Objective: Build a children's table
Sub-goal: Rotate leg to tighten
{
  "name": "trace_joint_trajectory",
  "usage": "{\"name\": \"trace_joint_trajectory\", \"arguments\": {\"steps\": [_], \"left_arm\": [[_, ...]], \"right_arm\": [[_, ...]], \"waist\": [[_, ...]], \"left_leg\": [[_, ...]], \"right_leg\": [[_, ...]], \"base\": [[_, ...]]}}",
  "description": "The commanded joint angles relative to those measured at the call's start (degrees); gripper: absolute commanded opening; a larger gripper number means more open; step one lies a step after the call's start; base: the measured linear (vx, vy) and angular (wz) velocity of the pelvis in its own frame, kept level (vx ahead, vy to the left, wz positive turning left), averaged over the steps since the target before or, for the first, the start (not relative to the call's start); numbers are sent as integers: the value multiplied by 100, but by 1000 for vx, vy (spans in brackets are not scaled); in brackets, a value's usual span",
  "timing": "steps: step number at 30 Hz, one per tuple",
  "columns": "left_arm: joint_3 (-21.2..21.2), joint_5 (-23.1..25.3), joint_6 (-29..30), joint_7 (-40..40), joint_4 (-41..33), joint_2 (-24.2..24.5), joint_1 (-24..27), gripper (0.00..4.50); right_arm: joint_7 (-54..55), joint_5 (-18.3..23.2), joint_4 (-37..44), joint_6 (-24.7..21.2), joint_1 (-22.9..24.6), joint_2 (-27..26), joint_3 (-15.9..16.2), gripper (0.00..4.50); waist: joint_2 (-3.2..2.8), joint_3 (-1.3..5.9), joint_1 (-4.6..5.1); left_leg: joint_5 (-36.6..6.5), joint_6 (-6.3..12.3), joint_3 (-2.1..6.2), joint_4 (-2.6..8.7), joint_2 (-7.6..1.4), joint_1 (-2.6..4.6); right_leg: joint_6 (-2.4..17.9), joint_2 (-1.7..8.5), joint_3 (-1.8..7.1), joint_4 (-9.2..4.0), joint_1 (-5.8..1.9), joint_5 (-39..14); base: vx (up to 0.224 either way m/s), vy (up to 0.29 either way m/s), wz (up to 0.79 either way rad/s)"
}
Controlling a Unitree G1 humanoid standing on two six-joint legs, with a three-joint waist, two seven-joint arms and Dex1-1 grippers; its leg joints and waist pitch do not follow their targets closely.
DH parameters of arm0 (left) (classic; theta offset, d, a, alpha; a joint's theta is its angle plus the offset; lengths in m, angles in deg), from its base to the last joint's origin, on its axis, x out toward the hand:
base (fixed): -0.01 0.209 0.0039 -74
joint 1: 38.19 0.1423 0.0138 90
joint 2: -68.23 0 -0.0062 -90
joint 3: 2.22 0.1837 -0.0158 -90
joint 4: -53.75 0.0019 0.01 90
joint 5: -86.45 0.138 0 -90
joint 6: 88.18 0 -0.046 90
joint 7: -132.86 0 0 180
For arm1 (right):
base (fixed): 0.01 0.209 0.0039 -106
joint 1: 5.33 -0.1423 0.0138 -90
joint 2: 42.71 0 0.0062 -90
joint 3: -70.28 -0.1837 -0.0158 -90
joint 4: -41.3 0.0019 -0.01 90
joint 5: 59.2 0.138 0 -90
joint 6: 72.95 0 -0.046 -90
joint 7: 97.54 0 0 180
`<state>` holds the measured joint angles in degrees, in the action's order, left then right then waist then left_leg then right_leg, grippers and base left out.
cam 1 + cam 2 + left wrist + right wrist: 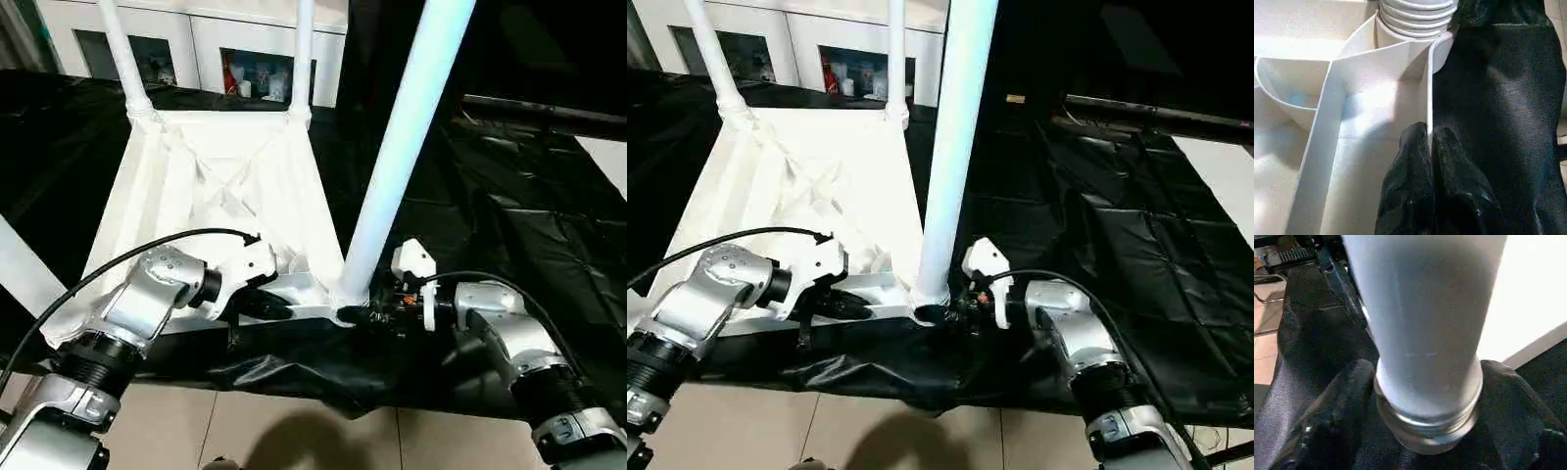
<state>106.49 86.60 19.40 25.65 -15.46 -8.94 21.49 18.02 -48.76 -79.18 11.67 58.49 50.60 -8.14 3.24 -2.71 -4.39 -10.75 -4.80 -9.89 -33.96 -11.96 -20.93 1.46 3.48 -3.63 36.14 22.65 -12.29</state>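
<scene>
Near-corner leg being seated in its socket

Right fingers (1337,406) flank the leg (407,147) base, seemingly gripping it; left fingers (1415,161) pinch the tabletop (225,186) rim, upside down on the worktop (529,225). We should turn the leg upright, rim braced.

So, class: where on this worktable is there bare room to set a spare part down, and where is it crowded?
Free: the black sheet right of the near leg, and the strip left of the tabletop. Crowded: the near corner, where the left gripper pinches the tabletop's rim and the right gripper straddles the leg's base.
</scene>
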Motion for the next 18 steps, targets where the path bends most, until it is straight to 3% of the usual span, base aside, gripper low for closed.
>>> {"name": "trace_joint_trajectory", "arguments": {"steps": [1,8,11,13,14,15,17,18], "left_arm": [[203,21,113,65,10,-32,139,0],[173,-18,171,64,21,-24,166,0],[45,-18,330,-344,258,-285,77,0],[-101,116,362,-1089,715,-669,-122,0],[-165,169,381,-1410,907,-821,-215,0],[-307,229,403,-2022,1262,-1113,-395,0],[-382,221,429,-2254,1402,-1230,-472,0],[-500,185,484,-2597,1599,-1427,-596,0]], "right_arm": [[-143,-5,-47,88,-52,23,-11,293],[-118,98,-148,76,-65,-68,-103,271],[573,122,-586,146,-154,-352,-384,270],[1635,53,-1212,208,-332,-667,-692,270],[1920,47,-1379,221,-382,-771,-765,270],[2270,24,-1565,251,-437,-958,-806,270],[2421,-25,-1614,286,-459,-1038,-785,269],[2758,-116,-1717,303,-528,-1185,-753,269]], "waist": [[5,359,17],[-3,361,28],[0,351,40],[-13,304,82],[-32,273,119],[-9,276,150],[-12,276,139],[-15,284,144]], "left_leg": [[-339,393,-7,345,-153,58],[-338,409,-7,343,-152,57],[-428,360,-6,350,-149,58],[-719,179,-8,385,-140,73],[-1176,-12,12,411,-139,121],[-1404,-118,26,412,-133,124],[-1523,-112,43,411,-141,168],[-1468,-89,38,414,-134,139]], "right_leg": [[1354,429,291,-333,-322,49],[1377,429,289,-329,-322,80],[1376,431,289,-349,-315,-60],[1337,434,282,-426,-278,-578],[1207,445,276,-497,-262,-1335],[1044,459,276,-547,-277,-1839],[916,475,288,-595,-245,-2116],[884,467,296,-593,-246,-2077]], "base": [[0,0,0],[0,0,0],[0,0,0],[0,0,0],[-50,-1,-3],[-50,-1,-3],[-26,2,0],[0,0,0]]}}
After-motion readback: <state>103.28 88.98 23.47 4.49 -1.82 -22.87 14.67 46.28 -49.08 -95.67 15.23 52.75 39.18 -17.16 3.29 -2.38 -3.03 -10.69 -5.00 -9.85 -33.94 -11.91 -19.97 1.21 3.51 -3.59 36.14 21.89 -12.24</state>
